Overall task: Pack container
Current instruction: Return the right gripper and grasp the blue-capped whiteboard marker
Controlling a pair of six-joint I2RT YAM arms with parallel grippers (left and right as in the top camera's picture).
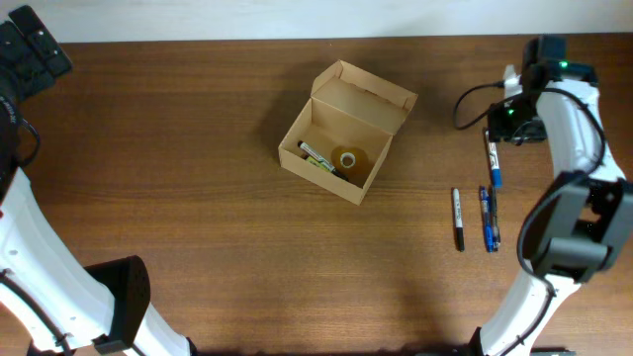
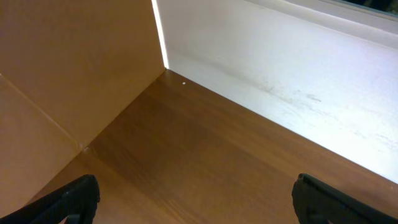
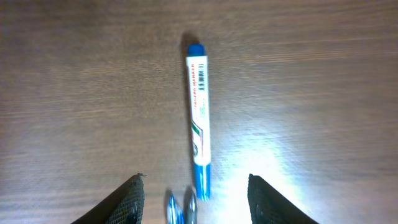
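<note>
The container (image 1: 341, 133) is a tan cardboard box in the middle of the table, its flap lid standing open at the back. Inside lie a pen and a roll of clear tape (image 1: 347, 159). A blue marker (image 1: 493, 166) (image 3: 198, 115) lies on the table at the right. My right gripper (image 1: 500, 127) (image 3: 199, 202) hovers above the marker's near end, open, with nothing between its fingers. My left gripper (image 1: 35, 49) (image 2: 196, 199) is at the far left back corner, wide open and empty over bare wood.
A black marker (image 1: 458, 219), a blue pen and a black pen (image 1: 490, 220) (image 3: 179, 210) lie just in front of the blue marker. A tan panel (image 2: 68, 68) and a white wall (image 2: 280, 68) border the table beside the left gripper.
</note>
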